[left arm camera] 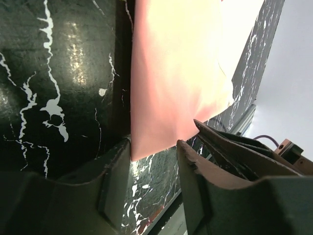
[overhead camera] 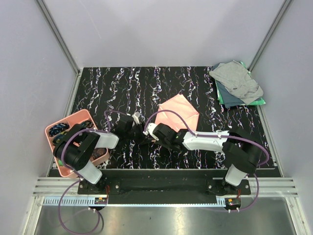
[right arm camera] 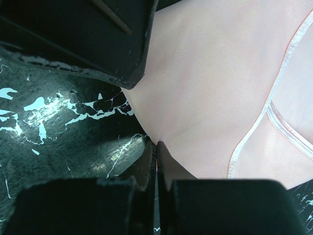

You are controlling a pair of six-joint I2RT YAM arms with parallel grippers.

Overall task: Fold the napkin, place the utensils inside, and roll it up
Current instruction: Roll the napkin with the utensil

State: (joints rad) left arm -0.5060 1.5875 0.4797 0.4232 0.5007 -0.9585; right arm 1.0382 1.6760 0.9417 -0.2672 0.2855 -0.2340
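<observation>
The salmon-pink napkin (overhead camera: 178,115) lies folded on the black marbled table, its near-left corner lifted toward the grippers. My right gripper (overhead camera: 148,129) is shut on that corner; in the right wrist view its jaws (right arm camera: 156,143) pinch the napkin (right arm camera: 210,88) at its edge. My left gripper (overhead camera: 138,131) is right beside it. In the left wrist view it (left arm camera: 154,144) stands open, and the napkin's (left arm camera: 176,73) lower edge hangs at its fingertips with table showing between them. The utensils are out of view.
A pink tray (overhead camera: 54,142) with dark items sits at the left edge, partly under the left arm. Grey and green cloths (overhead camera: 237,83) are piled at the far right corner. The table's near edge runs just behind the grippers.
</observation>
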